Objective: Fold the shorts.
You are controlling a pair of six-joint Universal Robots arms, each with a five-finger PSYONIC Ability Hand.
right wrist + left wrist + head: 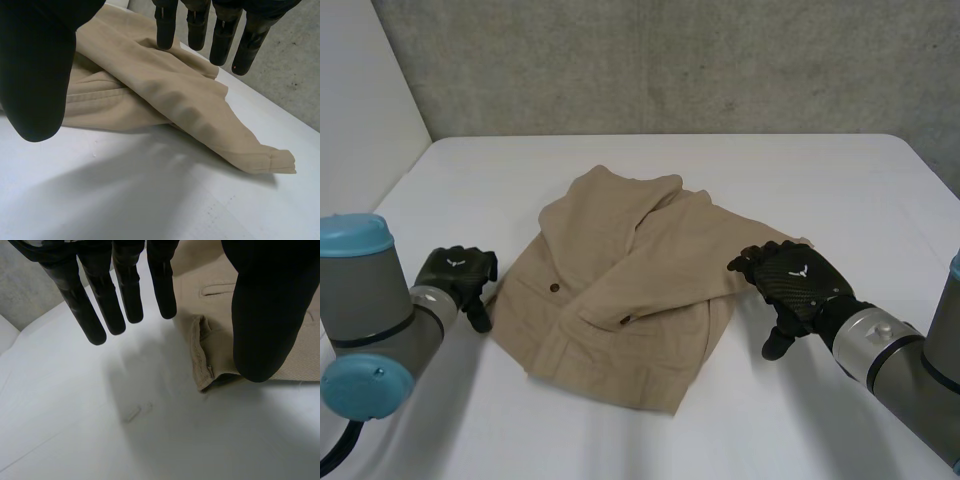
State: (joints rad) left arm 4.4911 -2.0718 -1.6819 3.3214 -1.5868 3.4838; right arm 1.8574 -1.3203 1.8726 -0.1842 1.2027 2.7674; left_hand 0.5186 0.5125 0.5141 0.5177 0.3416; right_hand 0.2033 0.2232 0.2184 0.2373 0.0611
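1. My left hand point(458, 275) sits at the left edge of the tan shorts point(620, 290), low over the white table point(800, 180), with my grey arm and its light-blue cap coming in from the near left corner.
2. In my left wrist view, the fingers point(120, 305) of that hand hang straight and spread and the thumb stands well apart from them. The hand is open and holds nothing.
3. Under that thumb lies a turned-over corner of the shorts point(210, 355), flat on the table point(100, 430). The fingers are over bare table just beside the cloth.
4. My right hand point(795, 285) is at the right edge of the shorts, near the tip of the leg that lies diagonally across the rest of the garment.
5. In my right wrist view, the fingers point(165, 25) are straight and the thumb is set wide. This hand is open too, with nothing in it.
6. The folded leg point(165, 85) runs below those fingers and ends in a hem resting on the table point(125, 200).
7. The shorts lie rumpled at mid-table between my two hands, with a dark button point(554, 288) showing on the left side. A grey concrete wall point(670, 60) stands behind the table.
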